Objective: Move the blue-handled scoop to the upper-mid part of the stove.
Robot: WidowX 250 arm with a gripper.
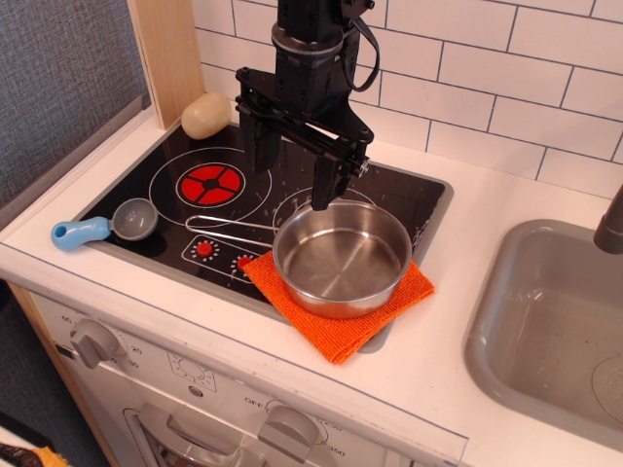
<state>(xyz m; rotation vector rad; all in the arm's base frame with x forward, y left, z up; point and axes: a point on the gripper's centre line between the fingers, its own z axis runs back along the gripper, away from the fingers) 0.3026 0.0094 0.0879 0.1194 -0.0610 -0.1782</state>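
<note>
The blue-handled scoop (105,226) lies at the stove's front left corner, its grey bowl on the black surface and its light-blue handle sticking out over the white counter. The stove (224,151) is a glossy black cooktop with white rings and a red burner graphic. My gripper (294,172) hangs open and empty above the middle of the stove, its two black fingers wide apart, well to the right of the scoop.
A steel pot (343,256) sits on an orange cloth (336,326) at the stove's front right. The pot's thin wire handle sticks out to its left. A cream, potato-like object (205,116) sits at the back left. A grey sink (555,321) is at right.
</note>
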